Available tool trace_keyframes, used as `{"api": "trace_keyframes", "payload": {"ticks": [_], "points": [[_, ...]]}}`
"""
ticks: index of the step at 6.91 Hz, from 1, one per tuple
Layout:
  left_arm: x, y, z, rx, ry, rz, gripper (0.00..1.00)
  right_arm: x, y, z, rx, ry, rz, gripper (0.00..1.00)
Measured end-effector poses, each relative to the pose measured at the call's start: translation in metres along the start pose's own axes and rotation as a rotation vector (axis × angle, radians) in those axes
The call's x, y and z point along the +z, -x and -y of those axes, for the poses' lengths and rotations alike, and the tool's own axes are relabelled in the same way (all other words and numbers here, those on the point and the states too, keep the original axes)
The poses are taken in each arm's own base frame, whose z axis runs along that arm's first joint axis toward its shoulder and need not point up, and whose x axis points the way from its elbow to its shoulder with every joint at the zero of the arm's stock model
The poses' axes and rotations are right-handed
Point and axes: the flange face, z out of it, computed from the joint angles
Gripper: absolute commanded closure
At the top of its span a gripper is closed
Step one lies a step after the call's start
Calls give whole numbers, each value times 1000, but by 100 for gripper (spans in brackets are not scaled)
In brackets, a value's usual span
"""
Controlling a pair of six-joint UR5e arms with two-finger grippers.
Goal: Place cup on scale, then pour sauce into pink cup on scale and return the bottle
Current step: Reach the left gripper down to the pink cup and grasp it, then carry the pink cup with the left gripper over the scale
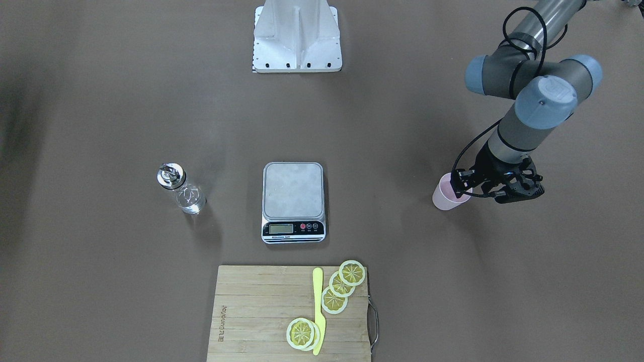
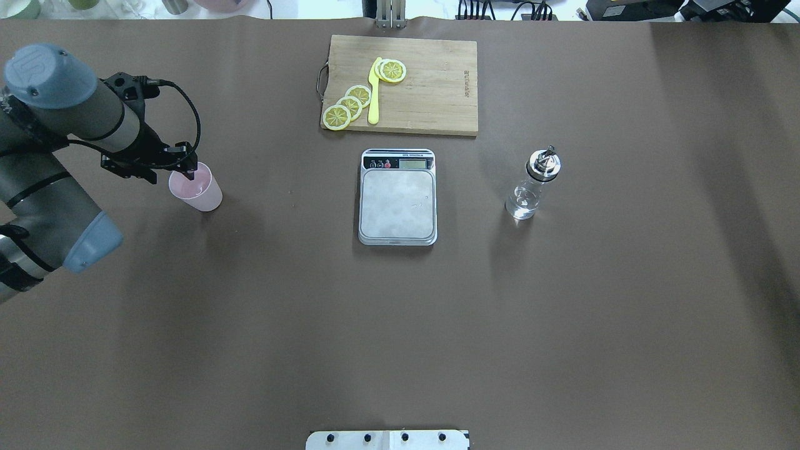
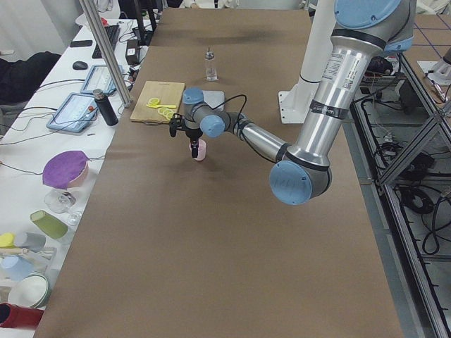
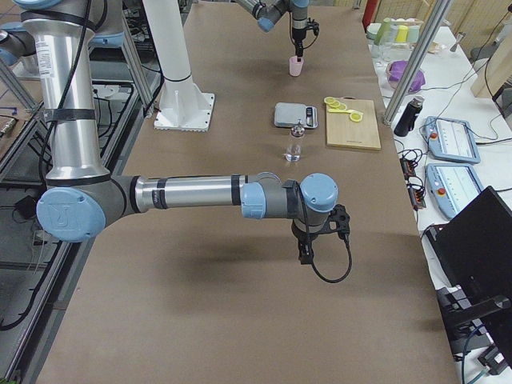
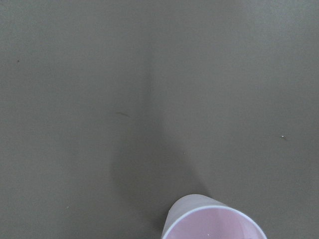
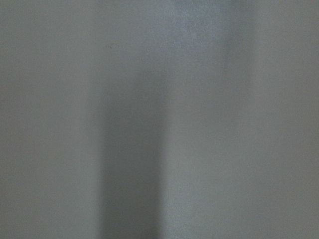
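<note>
The left gripper (image 2: 189,170) sits at the rim of the cup (image 2: 201,192), its fingertips over the lip and one seemingly dipped inside. Whether they have pinched the wall or merely straddle it cannot be told from any angle in the room. The cup stands upright on the table (image 2: 400,325), directly under the hand at the robot's left end and well apart from the scale (image 2: 397,206) at the centre.

This looks like the opening step, taking hold of the cup, with nothing yet on the steel platform. The next move appears to call for a firm pinch on the thin rim, a straight lift, and a level carry across to the platform. The cup should be set down upright, clear of the display strip.

The bottle (image 2: 531,190) waits untouched on the scale's far side, toward the robot's right. The right gripper (image 4: 305,256) hangs over bare table, well apart from the bottle. It shows only from the side, so its opening cannot be judged.
</note>
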Motion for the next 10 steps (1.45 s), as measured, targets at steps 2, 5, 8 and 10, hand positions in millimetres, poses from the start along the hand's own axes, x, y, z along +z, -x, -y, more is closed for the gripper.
{"api": "trace_keyframes", "payload": {"ticks": [2,5,8,10], "points": [[8,1,-1,-1,-5,-15,100,-1,1,0,-2,-2,0,0],[-25,-22,-8,-95,-12,-53,100,-2,2,0,-4,-4,0,0],[-100,-125,-6,-247,-4,-69,100,-4,5,3,-11,-10,0,0],[-98,-248,-50,-342,-21,-96,100,-5,6,4,-15,-13,2,0]]}}
